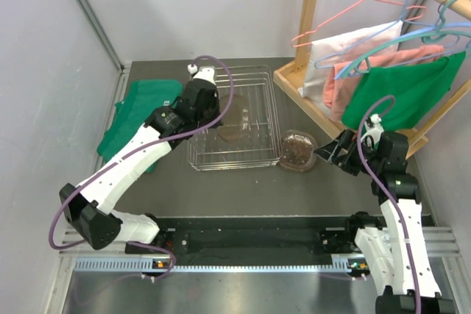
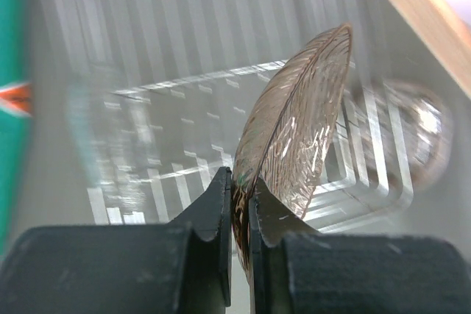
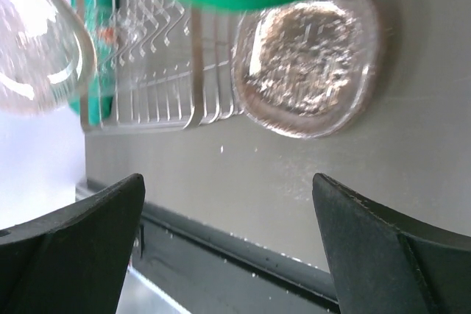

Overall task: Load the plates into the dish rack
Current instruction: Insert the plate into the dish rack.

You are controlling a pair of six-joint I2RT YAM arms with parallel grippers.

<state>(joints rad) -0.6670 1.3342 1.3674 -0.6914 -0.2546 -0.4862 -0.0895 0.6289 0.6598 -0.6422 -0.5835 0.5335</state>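
Left jaws are clamped on the edge of a brownish plate [image 2: 294,123], which sticks up on edge just past them, with the dish rack [image 1: 254,90] right below. Right jaws gape wide open, and another plate [image 3: 309,56] lies flat on the worktop [image 3: 294,182] ahead.

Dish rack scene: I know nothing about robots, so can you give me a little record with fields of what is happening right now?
Left gripper: shut on a brown-tinted plate, held on edge over the dish rack
Second plate: lying flat on the table, beside the rack's right front corner
Right gripper: open, holding nothing, hanging near that plate
Green cloth: on the table, left of the rack
Task status: one plate over the rack, one not yet picked up
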